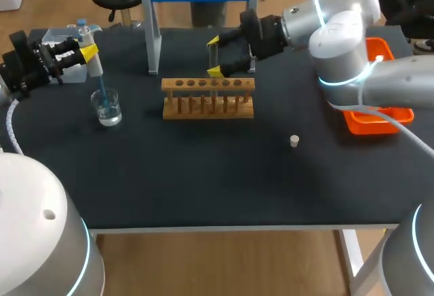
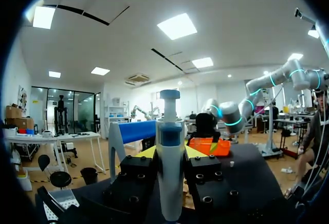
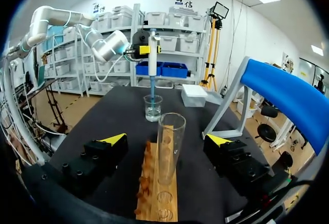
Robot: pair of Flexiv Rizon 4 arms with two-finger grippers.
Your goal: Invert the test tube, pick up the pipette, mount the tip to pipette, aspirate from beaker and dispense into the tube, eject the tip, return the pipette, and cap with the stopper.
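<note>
Two hands: upper left, left hand (image 1: pixel 87 53) clamps the pipette (image 2: pixel 170 167) in the beaker (image 1: pixel 108 110), seemingly to draw; right hand (image 1: pixel 213 56) gapes around the tube (image 3: pixel 170 147).

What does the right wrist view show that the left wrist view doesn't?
Right wrist only: the test tube upright in the rack, between the open fingers of the right gripper, and the beaker with the pipette tip dipped in it. Left wrist only: the orange tray and the stopper. Both: the pipette clamped in the left gripper, and the blue roller stand.
</note>
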